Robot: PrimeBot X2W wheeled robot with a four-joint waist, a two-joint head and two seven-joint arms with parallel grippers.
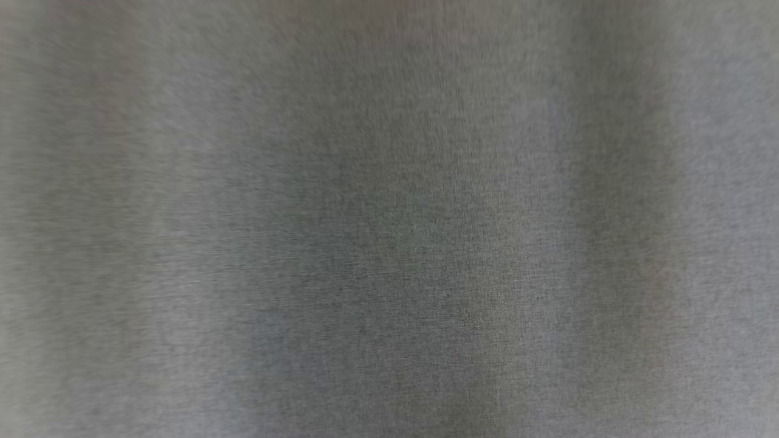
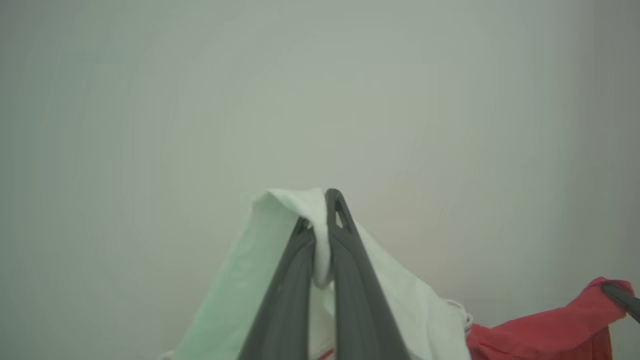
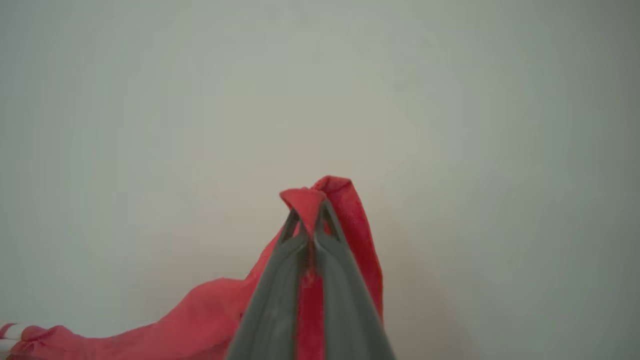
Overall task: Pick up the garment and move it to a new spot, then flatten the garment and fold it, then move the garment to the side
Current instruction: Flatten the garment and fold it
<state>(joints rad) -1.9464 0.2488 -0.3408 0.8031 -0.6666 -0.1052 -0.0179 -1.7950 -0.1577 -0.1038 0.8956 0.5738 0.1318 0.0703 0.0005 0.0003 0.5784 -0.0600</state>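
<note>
The garment is red with a white and pale green part. In the left wrist view my left gripper point(image 2: 320, 215) is shut on a fold of the white part point(image 2: 405, 300), which drapes down both sides of the fingers. The red part point(image 2: 540, 330) stretches off to the right, up to the other arm's dark fingertip point(image 2: 620, 296). In the right wrist view my right gripper point(image 3: 310, 215) is shut on a bunched red edge of the garment point(image 3: 200, 315), which trails down to the lower left. The cloth hangs between the two grippers.
Behind both grippers lies a plain pale grey surface point(image 3: 450, 125), with nothing else on it. The head view gives a close, blurred grey woven surface point(image 1: 389, 219) with soft vertical shading.
</note>
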